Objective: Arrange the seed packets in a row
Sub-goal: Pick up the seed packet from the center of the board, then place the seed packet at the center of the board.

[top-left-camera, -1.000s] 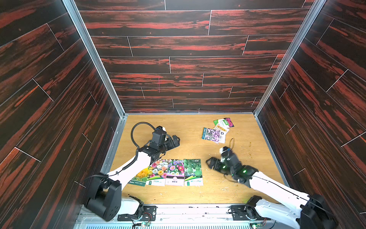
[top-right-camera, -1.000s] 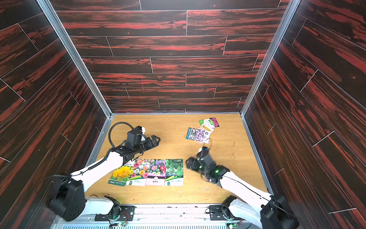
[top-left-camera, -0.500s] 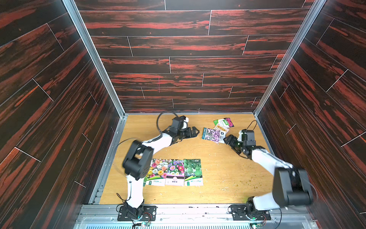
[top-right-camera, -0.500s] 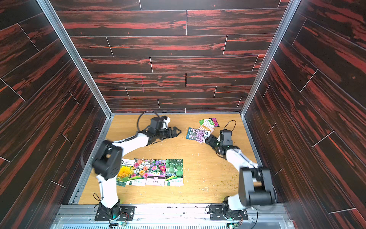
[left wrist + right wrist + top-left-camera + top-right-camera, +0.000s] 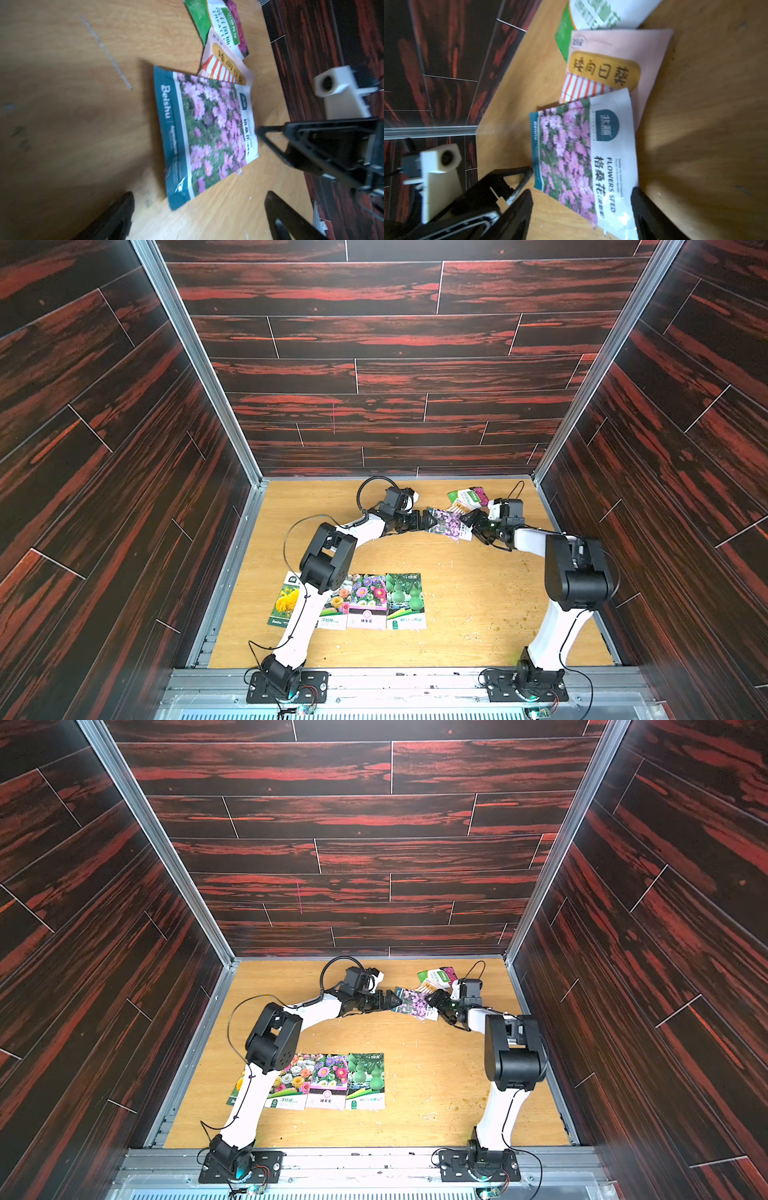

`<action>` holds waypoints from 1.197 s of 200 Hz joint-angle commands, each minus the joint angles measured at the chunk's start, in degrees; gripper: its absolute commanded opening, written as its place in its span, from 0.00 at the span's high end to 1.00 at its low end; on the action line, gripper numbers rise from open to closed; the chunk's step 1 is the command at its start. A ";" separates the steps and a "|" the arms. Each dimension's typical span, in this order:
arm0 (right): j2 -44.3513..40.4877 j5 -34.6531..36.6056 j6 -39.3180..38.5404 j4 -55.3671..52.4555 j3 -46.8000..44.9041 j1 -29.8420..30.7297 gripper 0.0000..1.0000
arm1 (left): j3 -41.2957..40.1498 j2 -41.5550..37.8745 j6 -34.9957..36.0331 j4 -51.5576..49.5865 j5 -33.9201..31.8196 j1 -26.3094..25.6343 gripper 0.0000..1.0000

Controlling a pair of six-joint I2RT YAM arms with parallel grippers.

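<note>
Purple packet point(image 5: 446, 523) flanked by left claw point(image 5: 430, 521), right claw point(image 5: 471, 526)

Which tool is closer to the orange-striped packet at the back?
Right. The right tool is close beside the orange-striped packet. The left tool is across the purple-flower packet, which lies between it and the orange-striped one.

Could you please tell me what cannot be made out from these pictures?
Yellow-flower packet: partly hidden by the left arm in both top views.
Magenta-flower packet: cut off by the frame edge in both wrist views.
Orange-striped packet: one end hidden under the purple-flower packet, right wrist view.
Fine print: blurred in wrist views, too small from above.
</note>
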 commanded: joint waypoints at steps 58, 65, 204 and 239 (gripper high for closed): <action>4.48 -3.53 -0.65 1.00 1.11 -0.37 0.25 | 4.32 4.28 -8.12 4.59 9.13 -1.90 0.80; 4.10 -3.53 -0.50 1.32 0.53 -0.30 0.25 | 3.69 3.44 -8.07 4.97 8.87 -1.93 0.91; -18.94 -4.92 30.15 64.81 -41.14 14.47 0.25 | -46.61 -26.00 -21.56 62.43 -23.89 -8.82 1.00; -14.42 -2.12 34.17 84.11 -44.00 16.78 0.26 | -53.92 -32.86 -18.15 64.28 -26.70 -14.17 1.00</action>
